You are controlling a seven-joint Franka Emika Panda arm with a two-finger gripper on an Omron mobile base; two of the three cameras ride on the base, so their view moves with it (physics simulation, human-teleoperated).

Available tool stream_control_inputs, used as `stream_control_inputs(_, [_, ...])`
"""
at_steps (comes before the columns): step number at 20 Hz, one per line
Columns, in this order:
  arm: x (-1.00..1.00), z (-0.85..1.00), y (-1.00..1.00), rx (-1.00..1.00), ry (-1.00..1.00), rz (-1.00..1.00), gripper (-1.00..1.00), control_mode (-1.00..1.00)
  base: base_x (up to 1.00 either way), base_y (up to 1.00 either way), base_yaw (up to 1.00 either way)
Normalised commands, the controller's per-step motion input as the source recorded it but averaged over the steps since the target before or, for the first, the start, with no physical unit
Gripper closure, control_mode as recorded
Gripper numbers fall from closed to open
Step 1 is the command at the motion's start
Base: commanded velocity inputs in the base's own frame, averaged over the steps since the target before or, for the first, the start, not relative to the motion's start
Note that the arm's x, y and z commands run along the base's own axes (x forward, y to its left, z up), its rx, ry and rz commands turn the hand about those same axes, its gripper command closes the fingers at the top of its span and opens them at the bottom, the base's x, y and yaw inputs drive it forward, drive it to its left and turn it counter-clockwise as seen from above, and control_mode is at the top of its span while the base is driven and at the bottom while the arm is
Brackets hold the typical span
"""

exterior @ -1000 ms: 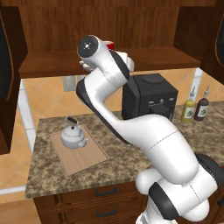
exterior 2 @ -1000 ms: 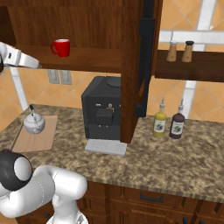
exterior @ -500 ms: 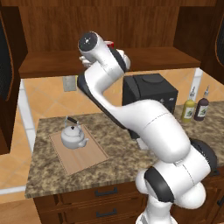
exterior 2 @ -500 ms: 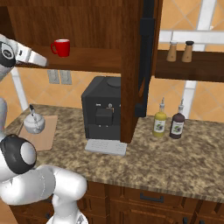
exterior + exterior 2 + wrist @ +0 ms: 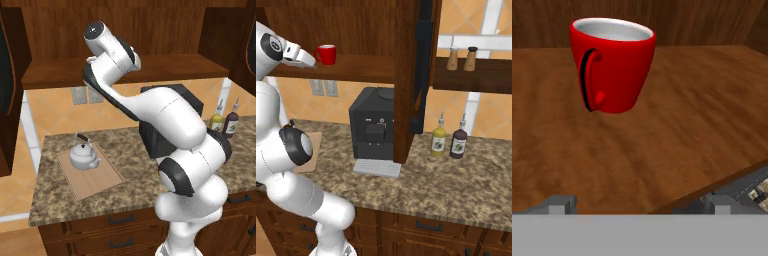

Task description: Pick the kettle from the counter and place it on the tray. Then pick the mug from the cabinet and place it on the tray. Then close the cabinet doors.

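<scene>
Mug: the red mug (image 5: 612,65) stands upright on the cabinet (image 5: 371,30) shelf, handle turned toward the hand camera and a little left; seen from the right base it sits about midway between the shelf's back and front edge (image 5: 326,54).
Claw: the claw (image 5: 637,204) is spread, its two tips low in the hand view with bare shelf wood between them; it is close to the mug but not touching it, just to the mug's left from the right base (image 5: 306,58).
Kettle: the kettle (image 5: 84,154) sits on the tray (image 5: 102,177), toward its far end, black handle arched up.
Tabletop: the tray lies flat on the speckled tabletop (image 5: 125,200), left of the black coffee machine (image 5: 373,127).
Around: two bottles (image 5: 450,141) stand right of the machine, two shakers (image 5: 461,58) on a side shelf above them. The open cabinet door (image 5: 423,65) hangs edge-on just right of the machine.
In the way: nothing stands between claw and mug.
Change: since a second ago the arm has swung its wrist up and in over the shelf, bringing the claw nearer the mug; kettle and mug have stayed put.
</scene>
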Motion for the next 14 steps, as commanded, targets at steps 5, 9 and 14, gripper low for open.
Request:
stream_control_inputs(5, [0.27, 0.00, 0.19, 0.00, -0.01, -0.01, -1.00, -1.00, 0.00, 0.00, 0.00])
stream_control_inputs(9, [0.19, 0.00, 0.08, 0.00, 0.00, -0.05, -1.00, -1.00, 0.00, 0.00, 0.00])
stream_control_inputs(14, [0.15, 0.00, 0.00, 0.00, -0.01, -0.12, -1.00, -1.00, 0.00, 0.00, 0.00])
